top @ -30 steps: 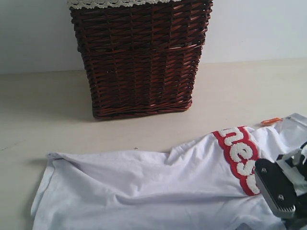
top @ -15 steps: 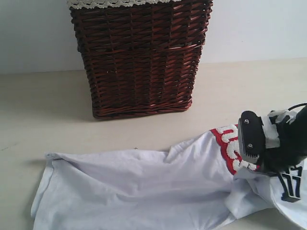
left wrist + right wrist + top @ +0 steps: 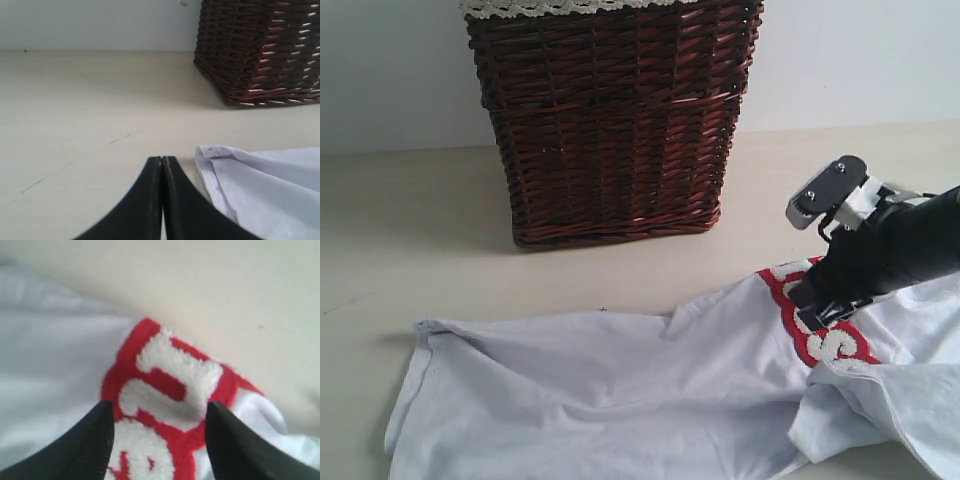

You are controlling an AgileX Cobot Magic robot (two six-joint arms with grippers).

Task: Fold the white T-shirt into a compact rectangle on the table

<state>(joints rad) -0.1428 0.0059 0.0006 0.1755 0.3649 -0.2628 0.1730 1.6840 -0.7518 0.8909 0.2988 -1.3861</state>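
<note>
Right gripper (image 3: 159,407) jaws parted, gripping nothing, poised over the red-outlined lettering (image 3: 170,375) on the white T-shirt (image 3: 620,390). Left gripper (image 3: 162,160) jaws pressed together, empty, beside a shirt corner. Shirt lies rumpled on the table (image 3: 420,220), on the camera side of the brown wicker basket (image 3: 610,120).

A dark reddish-brown wicker basket (image 3: 610,120) stands upright at the back of the scene, its top cut off by the upper edge of the exterior view. A strip of cream lace trim (image 3: 560,7) runs along its rim. A raised horizontal band crosses the weave part-way down, and the sides taper slightly toward the base. Behind it rises a plain pale wall (image 3: 390,70). The left wrist view catches the basket's lower corner.
</note>
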